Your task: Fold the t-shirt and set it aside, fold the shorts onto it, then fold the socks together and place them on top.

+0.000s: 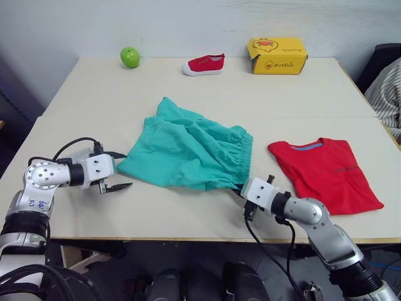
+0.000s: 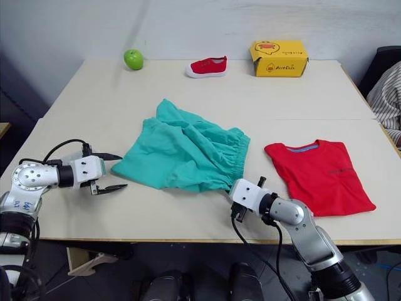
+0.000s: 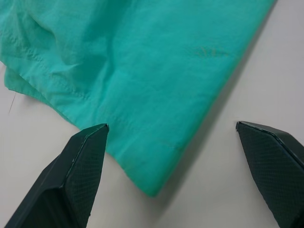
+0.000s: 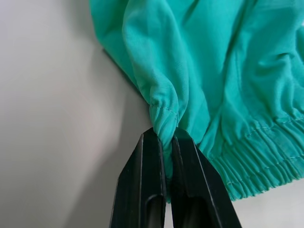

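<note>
The teal-green shorts (image 1: pixel 188 153) lie rumpled in the middle of the table. My right gripper (image 1: pixel 242 189) is shut on their gathered waistband corner (image 4: pixel 164 121) at the near right side. At the shorts' near left corner (image 3: pixel 142 71) my left gripper (image 1: pixel 123 170) stands open, one finger on each side of the hem, just above the table. The red t-shirt (image 1: pixel 327 173) lies folded flat on the right side, apart from the shorts. The socks are out of view.
Along the back edge sit a green apple (image 1: pixel 130 57), a small red shoe (image 1: pixel 204 64) and a yellow box (image 1: pixel 276 55). A person's striped sleeve (image 1: pixel 388 94) shows at the far right. The table's front edge (image 1: pixel 188 238) runs just below both grippers.
</note>
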You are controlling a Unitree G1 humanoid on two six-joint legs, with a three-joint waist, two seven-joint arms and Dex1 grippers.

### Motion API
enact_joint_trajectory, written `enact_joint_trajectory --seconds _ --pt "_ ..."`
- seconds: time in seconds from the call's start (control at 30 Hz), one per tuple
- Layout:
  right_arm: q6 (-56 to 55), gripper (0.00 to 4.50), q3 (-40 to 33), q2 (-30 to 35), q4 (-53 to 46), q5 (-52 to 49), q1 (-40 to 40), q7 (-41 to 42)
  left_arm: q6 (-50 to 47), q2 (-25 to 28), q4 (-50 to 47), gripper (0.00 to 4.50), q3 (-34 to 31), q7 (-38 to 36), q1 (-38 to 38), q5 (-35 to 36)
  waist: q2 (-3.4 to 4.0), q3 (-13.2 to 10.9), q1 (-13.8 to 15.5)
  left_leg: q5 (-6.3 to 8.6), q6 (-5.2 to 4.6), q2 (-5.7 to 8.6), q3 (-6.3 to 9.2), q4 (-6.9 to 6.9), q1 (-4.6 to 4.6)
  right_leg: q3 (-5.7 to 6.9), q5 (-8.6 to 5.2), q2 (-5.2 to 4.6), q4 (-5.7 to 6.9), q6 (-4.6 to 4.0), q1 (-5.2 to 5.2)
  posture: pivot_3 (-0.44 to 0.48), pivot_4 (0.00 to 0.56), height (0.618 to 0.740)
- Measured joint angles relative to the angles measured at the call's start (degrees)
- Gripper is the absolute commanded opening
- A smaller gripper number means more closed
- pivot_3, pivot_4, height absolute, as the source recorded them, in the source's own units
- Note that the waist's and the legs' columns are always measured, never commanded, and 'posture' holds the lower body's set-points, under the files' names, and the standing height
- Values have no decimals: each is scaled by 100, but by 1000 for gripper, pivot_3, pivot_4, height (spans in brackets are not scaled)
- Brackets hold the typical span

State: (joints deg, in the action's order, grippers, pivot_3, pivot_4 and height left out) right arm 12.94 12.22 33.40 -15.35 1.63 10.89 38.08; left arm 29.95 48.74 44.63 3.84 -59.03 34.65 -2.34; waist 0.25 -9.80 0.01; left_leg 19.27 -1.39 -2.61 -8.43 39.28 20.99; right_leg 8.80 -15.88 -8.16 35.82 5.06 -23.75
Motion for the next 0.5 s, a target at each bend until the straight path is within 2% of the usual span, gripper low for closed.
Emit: enact_joint_trajectory --seconds 0.2,0.37,0.47,0.5 --pt "505 30 -289 -107 -296 -404 215 38 257 -303 818 4500 388 427 768 -526 48 45 26 -1 -7 10 7 -1 -1 3 0 -8 -3 1 9 0 150 740" --pt "686 30 -388 -107 -476 -595 233 120 376 -627 1342 4500 547 908 1190 -788 52 51 93 -2 -17 22 12 -1 -2 8 1 -23 -2 3 12 0 150 740" --pt "717 0 -400 -104 -481 -651 235 132 440 -781 1550 3885 607 1075 1305 -867 57 66 135 2 -28 27 13 -1 -3 10 1 -29 -5 4 14 0 150 740" --pt "717 0 -404 -101 -481 -672 236 137 477 -827 1645 3558 619 1127 1340 -885 56 66 140 2 -32 29 14 -1 -3 12 2 -31 -5 4 15 0 150 740"
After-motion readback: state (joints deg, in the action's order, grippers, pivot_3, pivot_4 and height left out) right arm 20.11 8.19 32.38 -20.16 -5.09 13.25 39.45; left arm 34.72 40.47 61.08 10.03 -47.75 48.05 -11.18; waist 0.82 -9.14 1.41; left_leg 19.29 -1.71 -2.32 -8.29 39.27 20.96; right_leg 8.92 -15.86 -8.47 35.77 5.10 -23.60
